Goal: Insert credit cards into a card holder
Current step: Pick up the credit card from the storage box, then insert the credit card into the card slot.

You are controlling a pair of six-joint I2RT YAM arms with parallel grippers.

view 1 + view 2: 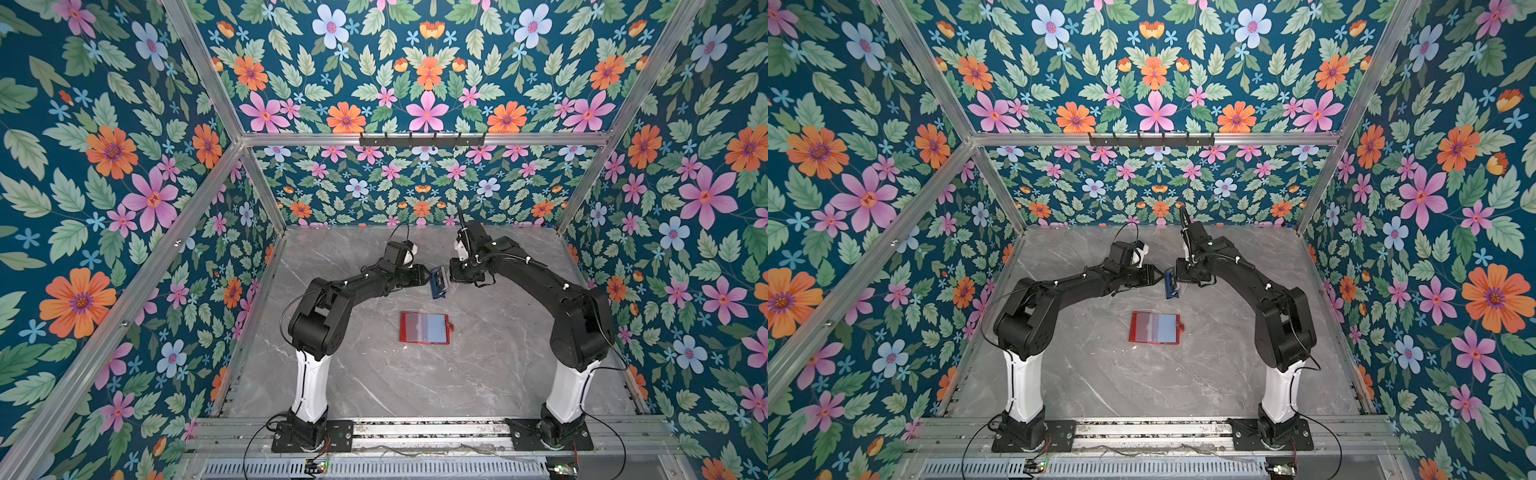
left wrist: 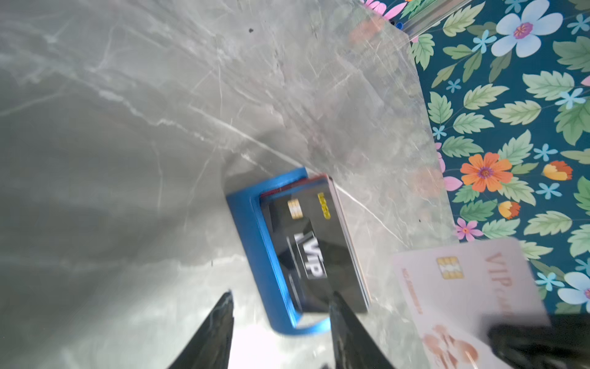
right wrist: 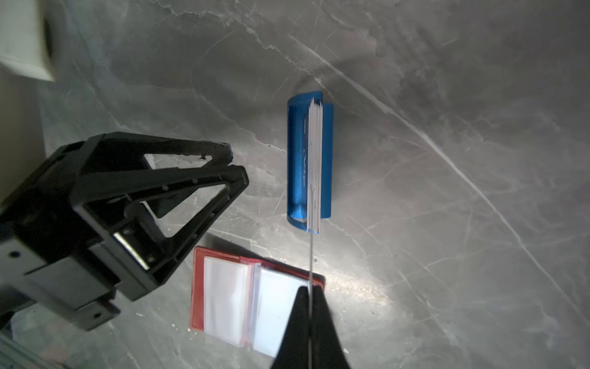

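The red card holder (image 1: 424,328) (image 1: 1155,328) lies open on the marble table, its clear sleeves (image 3: 230,294) facing up. Behind it a blue rack (image 1: 438,282) (image 3: 295,159) holds several credit cards (image 3: 314,159) on edge, with a black one (image 2: 306,249) facing the left wrist camera. My right gripper (image 3: 309,289) is shut on a pale credit card (image 3: 310,255) (image 2: 472,297), which it holds edge-on just off the rack. My left gripper (image 2: 282,294) (image 3: 238,164) stands open at the rack's other side. One of its fingers (image 2: 348,332) overlaps the stack's corner.
Both arms reach in from the front rail and meet over the rack at the table's middle back. Flowered walls and aluminium frame posts (image 1: 266,195) close in the table (image 1: 498,374) on three sides.
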